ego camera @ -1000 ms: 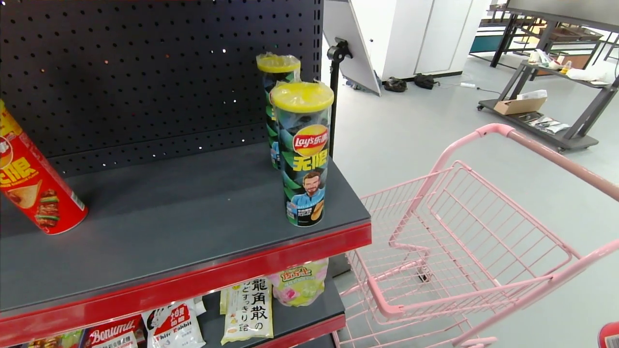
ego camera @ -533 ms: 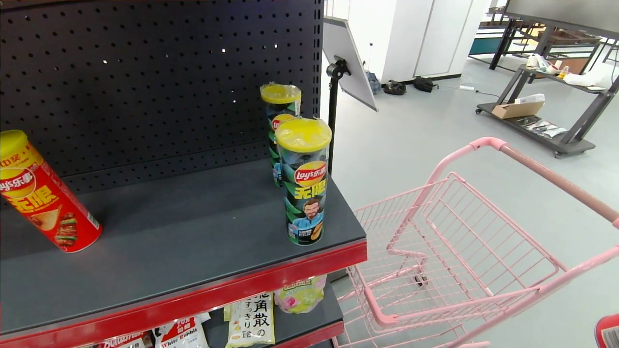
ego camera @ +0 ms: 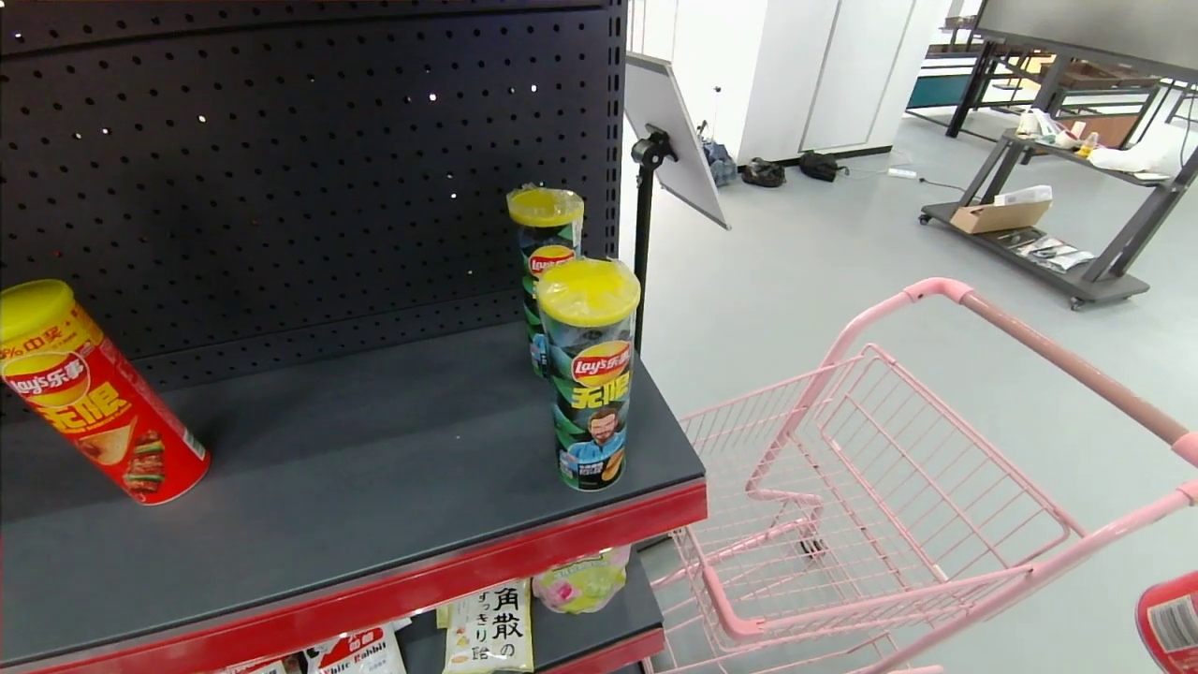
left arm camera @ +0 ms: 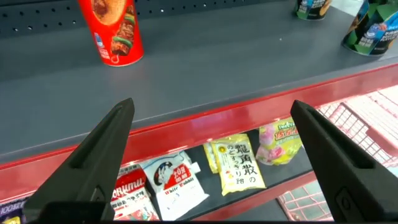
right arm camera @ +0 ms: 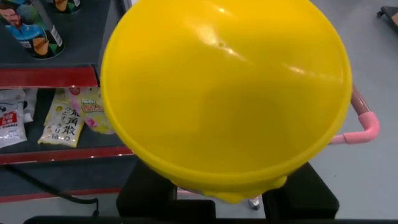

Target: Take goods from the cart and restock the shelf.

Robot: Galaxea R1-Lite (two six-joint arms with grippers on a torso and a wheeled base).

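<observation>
step: carry leg. You've got the held can [right arm camera: 224,87] out of the cart [ego camera: 1048,353], and it isn't on the shelf [ego camera: 374,468] yet.
right gripper [right arm camera: 227,193]: pinched on the held can, fingers on either side below its yellow lid. In the head view the can peeks in at the lower right corner, beside the cart.
left gripper [left arm camera: 211,106]: spread wide, holding nothing, in front of the shelf's red edge.
shelf stock: red can [ego camera: 94,393] at left of frame. Two green cans at centre, front one [ego camera: 590,374] near the edge, rear one [ego camera: 545,243] just behind it.
next: I'd say bring the can up and over the red lip, then set it upright on the bare stretch between the red can and the green cans. Don't clip the front green can.
change: the whole head view slid down the frame, so that's camera movement, not the stock. The held can shows more at the lower right corner, which reads as the right arm moving mostly level.
</observation>
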